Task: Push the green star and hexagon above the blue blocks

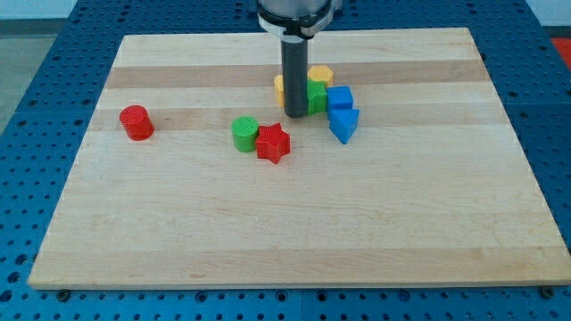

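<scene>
My tip [294, 113] rests on the board just left of a green block [317, 96], whose shape is partly hidden by the rod. Right of it sit a blue cube [339, 97] and below that a blue triangular block [344, 125]. A yellow block [320, 75] lies just above the green one, and another yellow piece [279, 87] peeks out left of the rod. A green cylinder [244, 134] sits further to the view's left, touching a red star [273, 143].
A red cylinder [136, 122] stands alone near the view's left side of the wooden board [285, 223]. The board lies on a blue perforated table.
</scene>
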Controlling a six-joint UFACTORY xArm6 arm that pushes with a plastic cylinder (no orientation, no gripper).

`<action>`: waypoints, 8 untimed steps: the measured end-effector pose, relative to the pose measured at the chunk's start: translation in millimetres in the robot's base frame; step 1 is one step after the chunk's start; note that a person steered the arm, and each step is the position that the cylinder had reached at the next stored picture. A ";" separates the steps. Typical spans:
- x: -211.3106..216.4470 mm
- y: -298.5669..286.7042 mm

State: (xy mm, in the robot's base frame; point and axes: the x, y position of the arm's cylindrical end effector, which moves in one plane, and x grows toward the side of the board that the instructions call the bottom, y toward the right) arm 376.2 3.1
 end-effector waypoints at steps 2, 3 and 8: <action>-32.3 20.3; -44.0 36.3; -84.4 121.5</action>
State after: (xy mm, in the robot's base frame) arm 291.8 124.6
